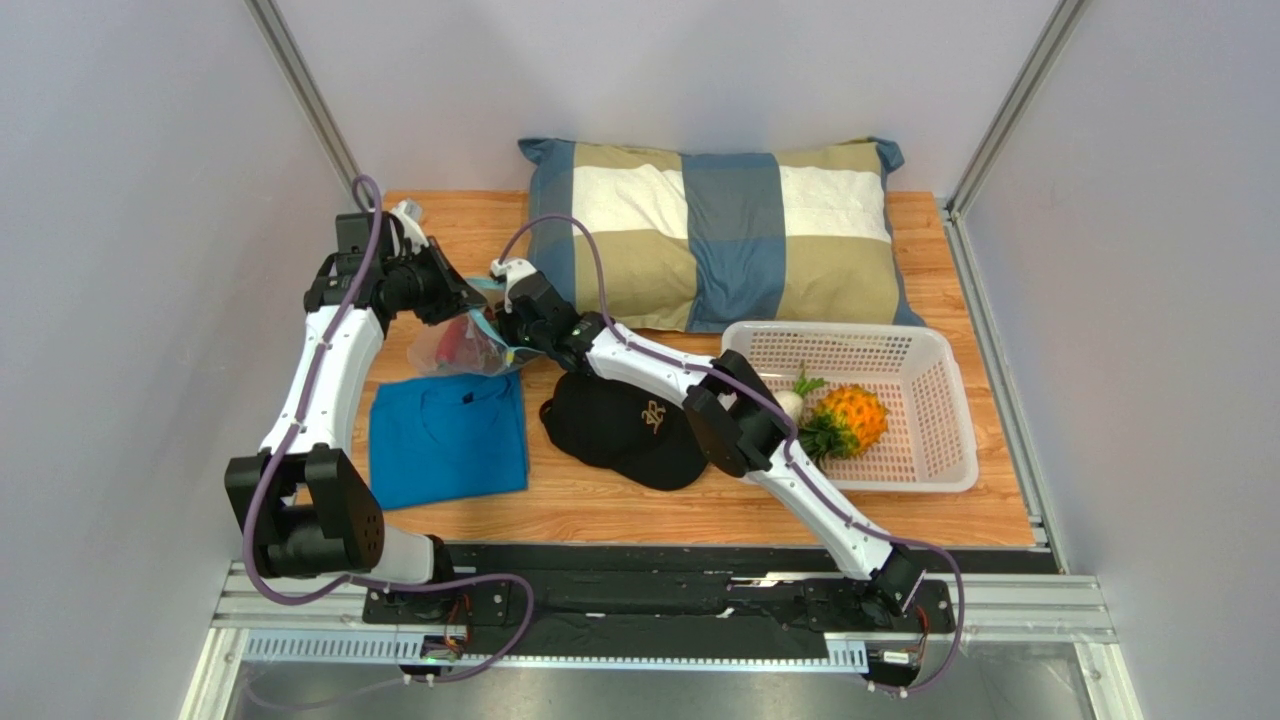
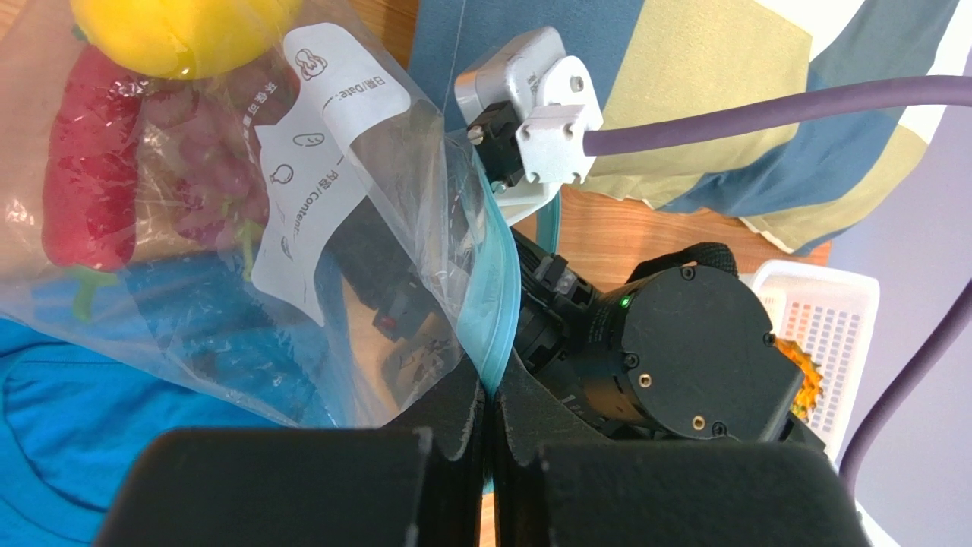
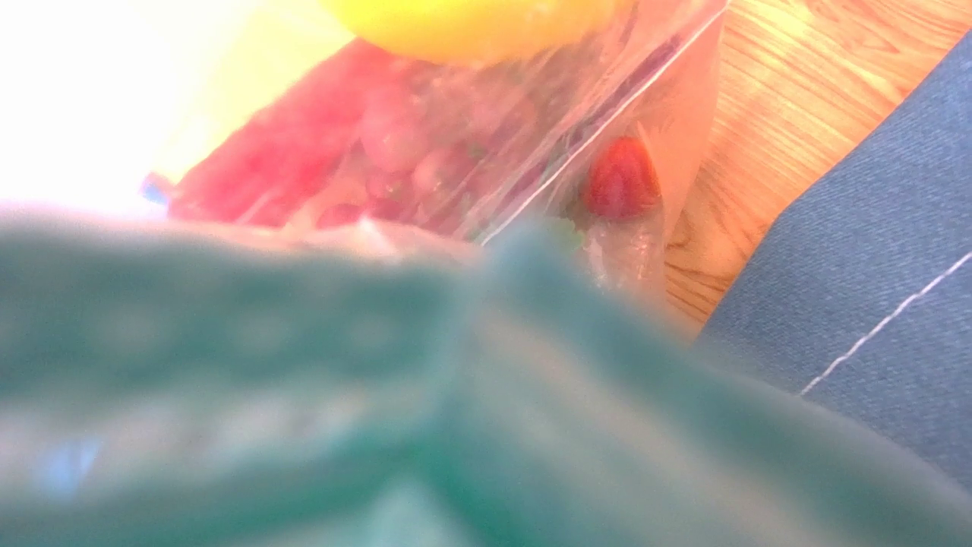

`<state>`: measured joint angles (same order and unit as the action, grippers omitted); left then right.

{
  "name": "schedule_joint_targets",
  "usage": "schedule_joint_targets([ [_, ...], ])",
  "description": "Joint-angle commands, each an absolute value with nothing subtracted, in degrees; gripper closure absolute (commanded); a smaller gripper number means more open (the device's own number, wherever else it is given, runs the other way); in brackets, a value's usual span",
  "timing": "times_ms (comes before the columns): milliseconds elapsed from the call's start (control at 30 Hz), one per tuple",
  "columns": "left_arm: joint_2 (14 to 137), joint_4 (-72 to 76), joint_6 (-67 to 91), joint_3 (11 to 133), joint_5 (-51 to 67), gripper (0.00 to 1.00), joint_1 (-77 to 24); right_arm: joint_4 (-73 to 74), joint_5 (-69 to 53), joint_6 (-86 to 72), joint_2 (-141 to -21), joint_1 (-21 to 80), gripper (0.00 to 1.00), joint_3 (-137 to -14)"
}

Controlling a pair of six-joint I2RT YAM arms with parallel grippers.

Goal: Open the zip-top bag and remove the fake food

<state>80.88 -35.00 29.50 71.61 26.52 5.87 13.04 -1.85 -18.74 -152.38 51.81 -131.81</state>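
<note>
The clear zip-top bag (image 1: 454,350) hangs between both grippers at the table's back left, partly over the blue shirt. My left gripper (image 2: 493,393) is shut on its teal zip strip (image 2: 499,299). The bag holds a yellow lemon (image 2: 183,29), a red chili (image 2: 89,171) and dark red grapes (image 2: 211,171). My right gripper (image 1: 519,326) is at the other side of the mouth. In the right wrist view the blurred teal strip (image 3: 479,399) covers its fingers, as if pinched between them. The orange pineapple (image 1: 851,419) and the cream-white vegetable (image 1: 789,402) lie in the basket.
A white slotted basket (image 1: 917,450) stands at the right. A black cap (image 1: 624,428) lies mid-table under the right arm. A folded blue shirt (image 1: 448,438) lies front left. A checked pillow (image 1: 714,233) fills the back.
</note>
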Motion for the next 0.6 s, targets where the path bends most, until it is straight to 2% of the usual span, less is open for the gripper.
schedule_joint_targets([
  [0, 78.84, -34.8, 28.13, 72.51, 24.71, 1.0, 6.15, 13.97, -2.9, -20.12, -149.25, 51.42, 1.0, -133.33],
  [233, 80.86, -35.95, 24.35, 73.39, 19.42, 1.0, 6.85, 17.22, -6.67, -25.04, -137.92, 51.33, 1.0, -130.87],
  [567, 81.13, -35.77, 24.17, 73.65, 18.72, 1.0, 7.38, 26.19, -10.72, -29.26, -129.83, 51.24, 1.0, -131.05],
])
